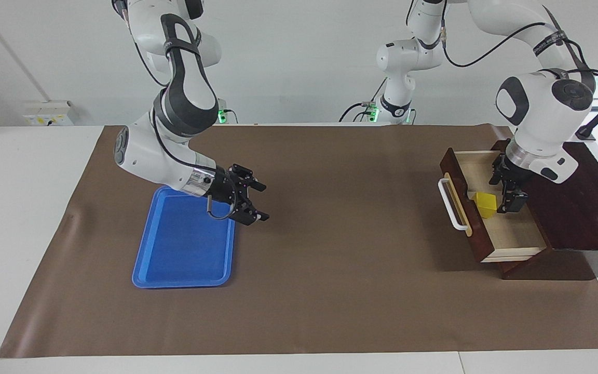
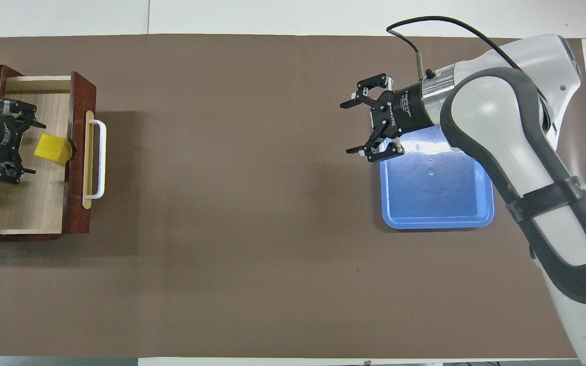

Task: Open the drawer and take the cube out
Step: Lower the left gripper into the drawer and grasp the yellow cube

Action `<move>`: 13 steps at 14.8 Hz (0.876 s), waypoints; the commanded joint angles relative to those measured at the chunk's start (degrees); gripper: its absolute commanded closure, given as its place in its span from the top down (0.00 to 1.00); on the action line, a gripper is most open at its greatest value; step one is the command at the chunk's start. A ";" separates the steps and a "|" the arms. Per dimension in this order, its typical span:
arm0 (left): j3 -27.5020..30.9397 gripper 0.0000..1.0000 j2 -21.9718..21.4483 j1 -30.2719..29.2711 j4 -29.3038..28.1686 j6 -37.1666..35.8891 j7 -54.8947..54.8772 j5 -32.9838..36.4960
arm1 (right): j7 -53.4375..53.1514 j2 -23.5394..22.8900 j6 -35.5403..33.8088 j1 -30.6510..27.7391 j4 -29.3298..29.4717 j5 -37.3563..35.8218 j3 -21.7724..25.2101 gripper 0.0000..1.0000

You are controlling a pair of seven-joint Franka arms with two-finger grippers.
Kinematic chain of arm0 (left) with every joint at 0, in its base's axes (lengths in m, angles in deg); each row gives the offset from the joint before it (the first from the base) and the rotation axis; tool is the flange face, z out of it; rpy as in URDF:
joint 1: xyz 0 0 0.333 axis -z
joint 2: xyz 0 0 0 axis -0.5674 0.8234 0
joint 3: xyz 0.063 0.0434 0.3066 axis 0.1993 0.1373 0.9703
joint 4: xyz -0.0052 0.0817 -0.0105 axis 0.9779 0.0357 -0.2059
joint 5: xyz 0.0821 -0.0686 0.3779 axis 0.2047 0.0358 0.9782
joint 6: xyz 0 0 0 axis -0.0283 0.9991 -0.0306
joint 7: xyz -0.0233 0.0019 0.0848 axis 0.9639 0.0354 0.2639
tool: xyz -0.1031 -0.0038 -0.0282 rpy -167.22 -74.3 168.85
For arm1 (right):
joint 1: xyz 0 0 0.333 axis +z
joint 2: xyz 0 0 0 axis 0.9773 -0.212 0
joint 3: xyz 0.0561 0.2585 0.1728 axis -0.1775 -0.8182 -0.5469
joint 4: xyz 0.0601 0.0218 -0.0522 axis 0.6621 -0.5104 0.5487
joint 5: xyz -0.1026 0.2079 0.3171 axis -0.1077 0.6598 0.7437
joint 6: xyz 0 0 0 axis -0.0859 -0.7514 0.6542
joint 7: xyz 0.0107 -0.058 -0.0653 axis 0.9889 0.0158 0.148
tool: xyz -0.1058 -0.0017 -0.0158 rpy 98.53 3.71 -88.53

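The drawer (image 1: pixel 517 236) is pulled open out of its dark wooden box (image 1: pixel 584 208) at the left arm's end of the table. Its white bar handle (image 1: pixel 447 205) faces the middle of the table. The yellow cube (image 1: pixel 485 204) lies on the pale drawer floor against the inside of the drawer front. My left gripper (image 1: pixel 506 191) is down in the drawer, open, with its fingertips just beside the cube and not closed on it. The overhead view shows the same drawer (image 2: pixel 28 203), cube (image 2: pixel 53 149) and left gripper (image 2: pixel 27 147). My right gripper (image 1: pixel 260 201) is open and empty, waiting over the edge of the blue tray.
A flat blue tray (image 1: pixel 185 249) lies toward the right arm's end of the table and shows in the overhead view (image 2: pixel 435 198). A brown mat (image 1: pixel 330 259) covers the table. The right gripper (image 2: pixel 348 128) hangs over the tray's inner edge.
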 commanded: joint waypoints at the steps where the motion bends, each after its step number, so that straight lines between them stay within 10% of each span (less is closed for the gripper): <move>1: 0.44 1.00 -1.13 1.28 -2.74 2.57 0.94 -0.58 | 1.53 -0.35 -0.34 -0.35 0.28 0.39 -0.16 0.94; 9: 0.44 1.00 -0.60 0.41 -3.79 4.07 0.42 -0.49 | 1.26 -0.26 -0.34 -0.44 0.19 0.48 -0.08 0.93; 13: 0.44 0.04 -0.51 0.49 -3.88 4.77 0.86 -0.49 | 1.09 -0.26 -0.26 -0.35 0.19 0.48 -0.08 0.93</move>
